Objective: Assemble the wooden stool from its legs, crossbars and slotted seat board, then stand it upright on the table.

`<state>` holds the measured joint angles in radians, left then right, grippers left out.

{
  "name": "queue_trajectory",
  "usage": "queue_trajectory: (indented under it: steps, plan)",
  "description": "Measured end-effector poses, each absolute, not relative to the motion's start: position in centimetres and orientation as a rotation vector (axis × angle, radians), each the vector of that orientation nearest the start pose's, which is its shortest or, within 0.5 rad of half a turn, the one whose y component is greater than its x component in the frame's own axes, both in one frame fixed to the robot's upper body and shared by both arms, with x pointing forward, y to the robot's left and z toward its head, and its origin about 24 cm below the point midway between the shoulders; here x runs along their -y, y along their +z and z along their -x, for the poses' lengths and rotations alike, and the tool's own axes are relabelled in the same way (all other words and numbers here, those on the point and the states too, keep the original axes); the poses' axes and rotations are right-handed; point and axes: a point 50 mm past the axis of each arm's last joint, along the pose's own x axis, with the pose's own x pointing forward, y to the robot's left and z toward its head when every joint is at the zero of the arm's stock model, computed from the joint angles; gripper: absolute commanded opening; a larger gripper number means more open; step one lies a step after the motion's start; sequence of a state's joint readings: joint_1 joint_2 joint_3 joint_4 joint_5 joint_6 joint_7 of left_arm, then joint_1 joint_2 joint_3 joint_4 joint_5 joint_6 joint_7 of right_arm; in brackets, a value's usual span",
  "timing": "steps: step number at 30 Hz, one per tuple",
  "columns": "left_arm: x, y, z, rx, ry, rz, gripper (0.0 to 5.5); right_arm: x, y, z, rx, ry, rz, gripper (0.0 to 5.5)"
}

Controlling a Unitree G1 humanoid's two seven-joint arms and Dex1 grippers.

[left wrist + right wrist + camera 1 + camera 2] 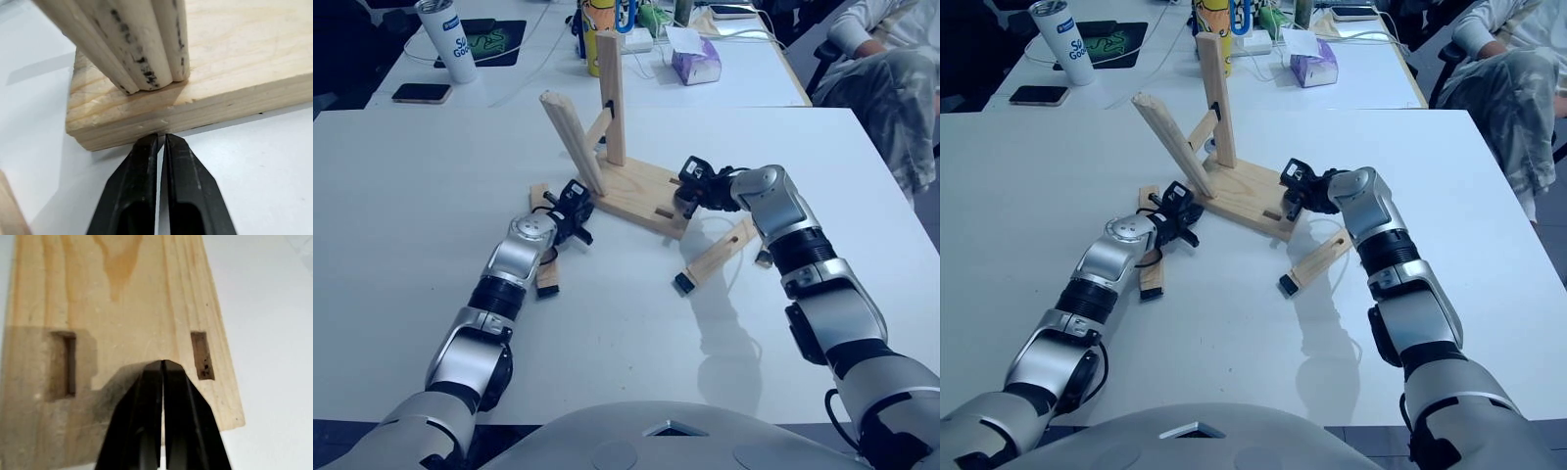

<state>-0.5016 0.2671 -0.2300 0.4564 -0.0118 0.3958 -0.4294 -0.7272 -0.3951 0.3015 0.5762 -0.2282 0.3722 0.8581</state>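
The stool was half built. The slotted seat board [641,196] lay flat mid-table [411,196], nearer the far edge, with two legs [613,98] standing in it, joined by a crossbar [597,127].

The left gripper [161,139] sat with jaws pressed together and empty, its tips at the board's left edge. The right gripper [162,363], likewise closed on nothing, rested over the board between two empty slots [202,355].

A loose leg [717,257] lay just nearside of the board's right corner. The next move likely called for opening the right jaws, grasping that leg and seating it in a free slot.
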Motion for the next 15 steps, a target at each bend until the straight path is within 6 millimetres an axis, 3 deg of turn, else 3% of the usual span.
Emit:
queue_trajectory:
  steps: [6, 9, 12, 15]
  plan:
    - [-13.1, 3.9, -33.2, -0.425, -0.54, -0.317, 0.33, 14.0, 8.4, -35.5, -0.422, 0.802, 0.619, 0.0]
    - [-12.9, 3.9, -33.2, -0.418, -0.545, -0.318, 0.33, 13.6, 10.9, -37.2, -0.251, 0.663, 0.485, 0.0]
    - [-12.7, 3.9, -33.2, -0.413, -0.549, -0.317, 0.33, 14.7, 13.4, -39.4, -0.196, 0.477, 0.516, 0.0]
    - [-12.6, 3.9, -33.2, -0.412, -0.552, -0.321, 0.33, 16.6, 11.7, -39.9, -0.323, 0.383, 0.586, 0.0]
